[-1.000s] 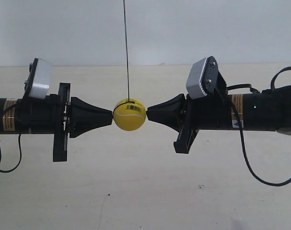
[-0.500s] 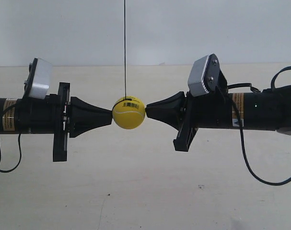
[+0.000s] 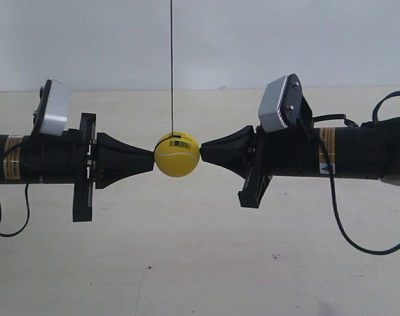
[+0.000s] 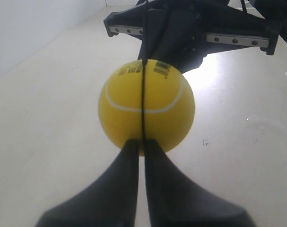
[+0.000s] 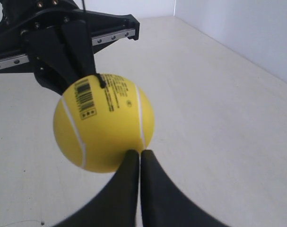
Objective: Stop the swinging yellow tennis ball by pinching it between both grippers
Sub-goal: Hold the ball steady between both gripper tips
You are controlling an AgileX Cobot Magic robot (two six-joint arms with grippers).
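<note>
The yellow tennis ball [image 3: 176, 157] hangs on a thin black string [image 3: 171, 66], with its barcode label on top. My left gripper [image 3: 152, 157], on the arm at the exterior view's left, touches one side of it. My right gripper [image 3: 202, 153] touches the opposite side. In the left wrist view the ball [image 4: 146, 106] rests against the tip of my shut left gripper [image 4: 143, 141]. In the right wrist view the ball [image 5: 103, 125] rests against the tip of my shut right gripper [image 5: 140, 152]. Nothing sits between either gripper's own fingers.
A pale tabletop [image 3: 200, 263] lies below both arms, and a white wall [image 3: 285, 39] stands behind. A black cable [image 3: 348, 230] loops down from the right arm, and another cable [image 3: 2, 224] hangs from the left arm.
Since a second ago the right gripper has edged upward against the ball and the string has gone from slightly slanted to vertical. Nothing has moved over the last half second.
</note>
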